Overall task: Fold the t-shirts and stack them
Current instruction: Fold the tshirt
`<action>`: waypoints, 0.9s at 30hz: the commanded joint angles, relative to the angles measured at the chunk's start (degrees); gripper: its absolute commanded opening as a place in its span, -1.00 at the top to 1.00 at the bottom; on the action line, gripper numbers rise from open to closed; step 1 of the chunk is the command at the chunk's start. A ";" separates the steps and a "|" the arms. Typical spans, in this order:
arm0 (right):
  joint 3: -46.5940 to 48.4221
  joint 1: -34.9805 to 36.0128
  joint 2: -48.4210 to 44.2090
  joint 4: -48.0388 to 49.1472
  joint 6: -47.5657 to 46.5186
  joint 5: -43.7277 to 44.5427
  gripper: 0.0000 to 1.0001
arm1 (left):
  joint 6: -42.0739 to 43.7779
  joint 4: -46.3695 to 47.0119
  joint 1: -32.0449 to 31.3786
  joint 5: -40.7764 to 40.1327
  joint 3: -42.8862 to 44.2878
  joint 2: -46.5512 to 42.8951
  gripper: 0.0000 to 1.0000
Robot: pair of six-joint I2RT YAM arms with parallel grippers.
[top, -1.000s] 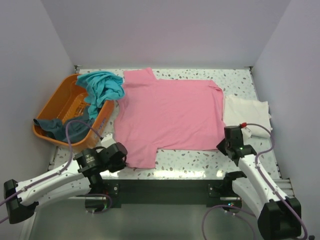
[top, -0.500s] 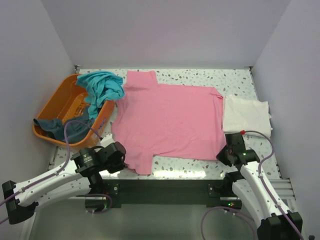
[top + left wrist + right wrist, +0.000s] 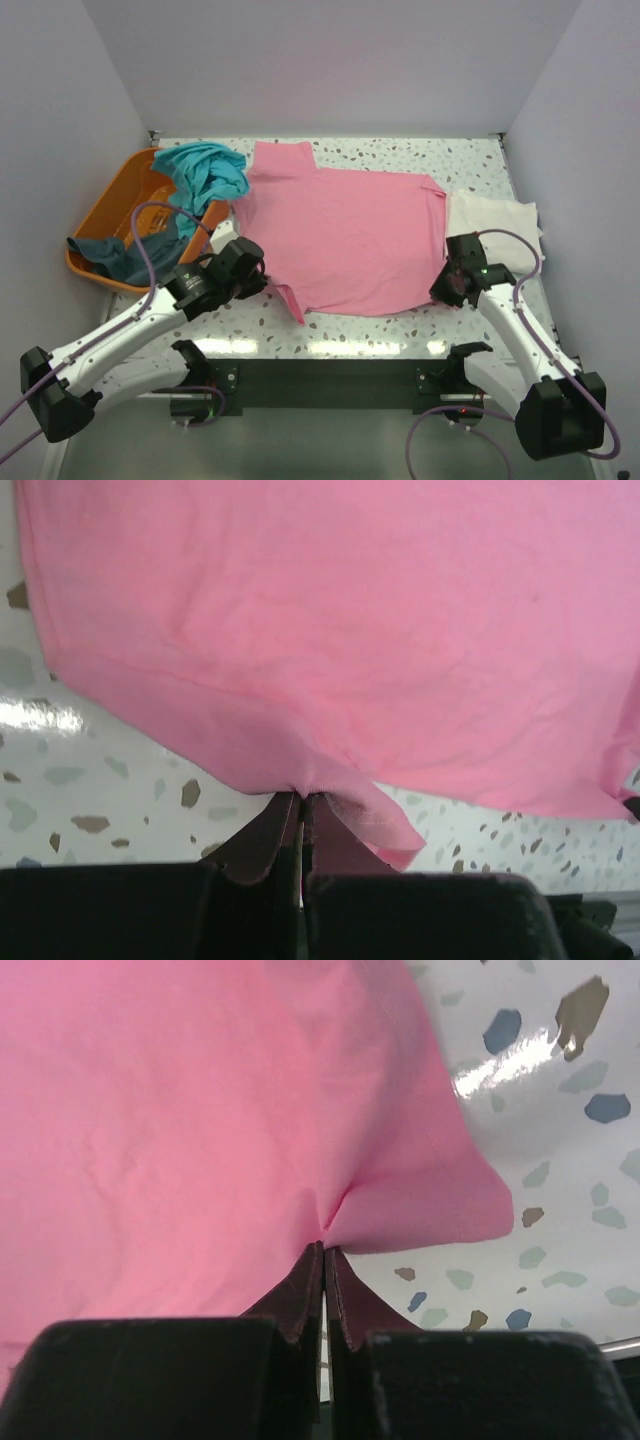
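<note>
- Top external view: the pink t-shirt (image 3: 345, 235) lies spread flat in the middle of the table (image 3: 400, 325), its long side running from left to right.
- One sleeve points to the far edge. The other sleeve is at the near left, by the left gripper (image 3: 264, 280).
- The left gripper is closed on the near-left edge of the pink cloth. In the left wrist view the two fingers meet on a small pinched fold, with no gap between them.
- The right gripper (image 3: 443, 288) is closed on the near-right corner of the same shirt. In the right wrist view the cloth gathers into a pucker just where the fingers meet.
- The cream-white t-shirt (image 3: 495, 225) lies at the right, just beside the pink one. It looks already folded.
- The teal t-shirt (image 3: 205, 175) hangs over the rim of the orange basket (image 3: 120, 210), and the dark slate-blue t-shirt (image 3: 105, 255) is at the basket's near end. Both are not folded yet.
- My judgement of the step: the first fold of the pink shirt is beginning, with both near corners held.
- The next move probably calls for both arms to lift a little and carry the near edge together toward the far edge.
- They should go at the same pace, so that the fold line stays straight.
- The grip on each side is thin, so a hard pull could make the cloth slip out.
</note>
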 commanded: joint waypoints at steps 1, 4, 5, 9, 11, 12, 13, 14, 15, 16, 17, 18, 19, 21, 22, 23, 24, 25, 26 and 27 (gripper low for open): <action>7.13 0.21 2.83 2.58 -3.58 0.99 1.00 | 9.36 10.60 5.41 1.82 2.38 4.17 1.00; 11.10 0.13 7.31 2.23 -5.51 1.34 1.00 | 11.21 10.87 7.18 -1.49 6.60 8.75 1.00; 12.06 0.13 8.37 2.23 -5.69 1.60 1.00 | 11.99 11.66 7.79 -1.94 7.30 9.55 1.00; 16.81 0.04 13.90 2.15 -7.18 2.57 1.00 | 18.13 15.26 13.75 -2.13 11.25 12.46 1.00; 19.97 0.04 16.89 1.53 -7.71 3.19 1.00 | 20.43 17.37 15.78 -0.55 12.58 15.09 1.00; 21.64 0.04 17.69 1.79 -7.89 3.19 1.00 | 22.09 17.81 17.27 0.07 14.24 16.40 1.00; 22.26 0.04 19.35 2.05 -7.98 3.19 1.00 | 22.72 17.91 17.72 0.68 15.82 19.03 1.00; 23.05 -0.05 20.15 2.40 -7.98 3.27 1.00 | 23.68 17.91 18.42 0.86 16.53 20.27 1.00; 24.71 -0.05 20.94 2.76 -8.07 3.53 1.00 | 24.30 18.86 18.78 1.12 17.06 22.55 1.00; 25.34 -0.05 21.99 3.11 -8.16 4.49 1.00 | 24.65 19.48 19.13 0.87 17.50 23.44 1.00; 26.13 -0.05 24.18 3.37 -8.33 4.85 1.00 | 25.70 21.23 19.83 0.52 18.12 24.32 1.00; 28.14 0.04 25.59 3.20 -8.42 5.38 1.00 | 26.32 22.38 20.45 0.34 18.38 26.07 1.00; 29.12 -0.05 26.91 3.11 -8.51 5.82 1.00 | 26.59 23.35 20.89 0.42 18.73 26.87 1.00; 31.92 -0.14 30.78 3.11 -8.95 6.08 1.00 | 27.99 26.06 22.56 0.16 20.22 29.49 1.00; 32.81 -0.14 31.92 3.11 -9.03 6.26 1.00 | 28.61 26.95 23.08 0.16 20.67 30.38 1.00; 33.69 -0.14 33.15 3.11 -9.47 6.44 1.00 | 29.48 27.74 24.13 0.16 21.98 31.35 1.00; 35.26 -0.14 35.43 3.29 -9.65 6.52 1.00 | 29.75 27.84 24.75 1.20 22.95 33.53 1.00; 36.15 -0.14 36.76 3.11 -9.82 7.05 1.00 | 30.02 27.49 25.37 1.48 23.91 34.60 1.00; 38.07 -0.14 37.90 2.24 -10.17 8.44 1.00 | 30.11 27.31 26.33 1.39 25.23 35.65 1.00; 38.70 -0.22 39.83 2.06 -10.35 9.33 0.99 | 30.37 27.92 26.69 1.83 25.59 37.23 1.00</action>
